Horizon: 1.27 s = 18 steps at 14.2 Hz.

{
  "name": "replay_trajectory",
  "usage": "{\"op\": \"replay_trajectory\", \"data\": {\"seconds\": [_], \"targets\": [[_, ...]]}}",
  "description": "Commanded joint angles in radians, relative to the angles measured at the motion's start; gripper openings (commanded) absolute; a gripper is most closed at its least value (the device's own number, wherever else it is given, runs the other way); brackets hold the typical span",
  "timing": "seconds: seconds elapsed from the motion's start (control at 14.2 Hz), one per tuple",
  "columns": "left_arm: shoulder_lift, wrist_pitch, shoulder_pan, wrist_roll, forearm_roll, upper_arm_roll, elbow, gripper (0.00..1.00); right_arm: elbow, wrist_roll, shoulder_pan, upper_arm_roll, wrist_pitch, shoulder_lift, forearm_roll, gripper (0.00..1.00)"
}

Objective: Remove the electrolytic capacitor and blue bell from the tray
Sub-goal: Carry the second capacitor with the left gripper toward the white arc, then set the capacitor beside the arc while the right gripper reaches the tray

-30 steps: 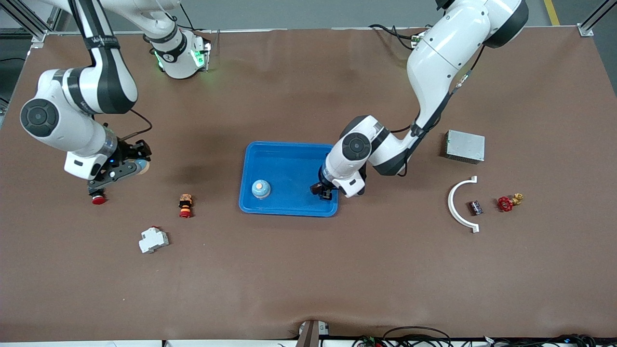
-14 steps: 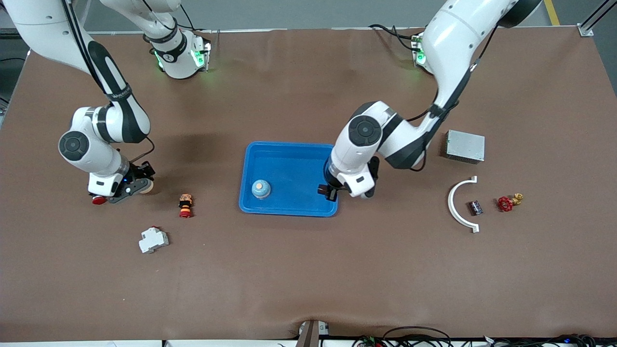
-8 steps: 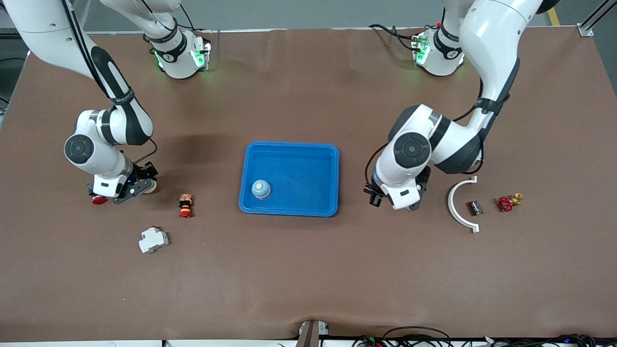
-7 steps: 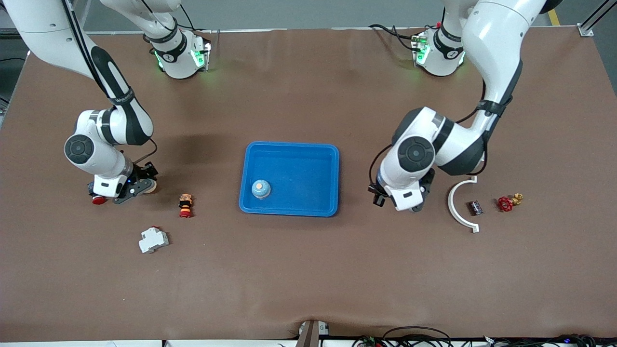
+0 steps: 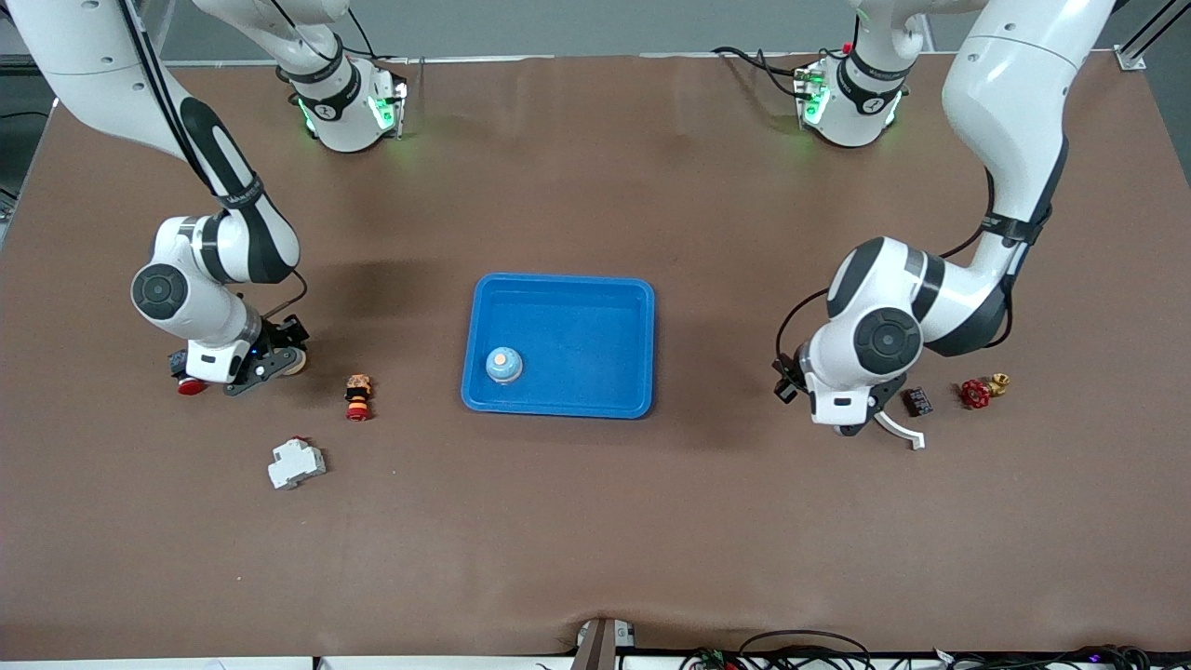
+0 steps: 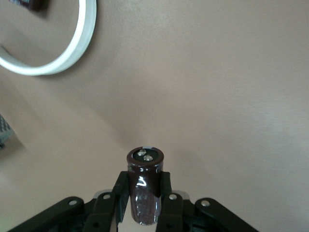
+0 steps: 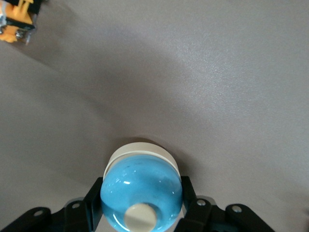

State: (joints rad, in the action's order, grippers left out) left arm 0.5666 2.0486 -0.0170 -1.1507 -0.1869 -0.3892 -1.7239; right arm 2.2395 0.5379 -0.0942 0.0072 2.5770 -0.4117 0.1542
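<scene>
**Capacitor and bell both in gripper jaws, outside the tray**

Capacitor (image 6: pixel 145 191): dark brown cylinder with two metal terminals on its end face, clamped between the fingers of the left gripper (image 6: pixel 144 203), jaws narrow on its body. In the front view this gripper (image 5: pixel 789 380) hangs over bare table between the blue tray (image 5: pixel 558 284) and the white curved bracket (image 5: pixel 901 431), toward the left arm's end of the table.

Bell (image 7: pixel 141 192): blue dome with a cream button and cream base, sits between the fingers of the right gripper (image 7: pixel 141 203); the fingers flank it closely. Whether they press on it or have let go, I cannot tell. In the front view this gripper (image 5: pixel 270 361) is down at the table toward the right arm's end, beside a red push button (image 5: pixel 190 385).

A second blue bell (image 5: pixel 503 365) stands inside the tray, near its nearer rim.

Other items: orange-red switch (image 5: pixel 357 395) and white circuit breaker (image 5: pixel 296 462) near the right gripper; small dark block (image 5: pixel 918 400) and red valve (image 5: pixel 977 393) beside the bracket.
</scene>
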Motion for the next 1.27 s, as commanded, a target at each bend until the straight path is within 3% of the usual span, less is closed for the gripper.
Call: {"op": "replay_trajectory", "data": {"seconds": [0.0,0.35,0.56,0.63,0.7,0.78,1.2], "targets": [[-0.008,0.007,-0.035,0.095,-0.026,-0.010,-0.031,0.00,-0.014,0.004,-0.021,0.017,-0.015,0.002,0.022,1.00],[0.032,0.051,-0.066,0.158,-0.120,-0.007,-0.045,0.00,-0.043,-0.007,-0.007,0.027,-0.187,0.095,0.010,1.00],[0.064,0.122,-0.084,0.160,-0.134,-0.005,-0.036,0.00,-0.070,-0.051,0.082,0.027,-0.361,0.192,-0.008,1.00],[0.070,0.137,-0.087,0.160,-0.134,-0.005,-0.034,0.23,-0.081,-0.114,0.109,0.027,-0.403,0.212,-0.042,1.00],[0.075,0.145,-0.087,0.160,-0.134,-0.003,-0.029,0.73,-0.102,-0.192,0.146,0.027,-0.457,0.220,-0.098,1.00],[0.073,0.145,-0.087,0.158,-0.132,-0.003,-0.028,1.00,-0.130,-0.272,0.178,0.025,-0.504,0.220,-0.152,1.00],[0.017,0.136,-0.086,0.146,-0.126,-0.008,-0.025,1.00,-0.248,-0.781,0.316,0.024,-0.523,0.206,-0.323,1.00]]}}
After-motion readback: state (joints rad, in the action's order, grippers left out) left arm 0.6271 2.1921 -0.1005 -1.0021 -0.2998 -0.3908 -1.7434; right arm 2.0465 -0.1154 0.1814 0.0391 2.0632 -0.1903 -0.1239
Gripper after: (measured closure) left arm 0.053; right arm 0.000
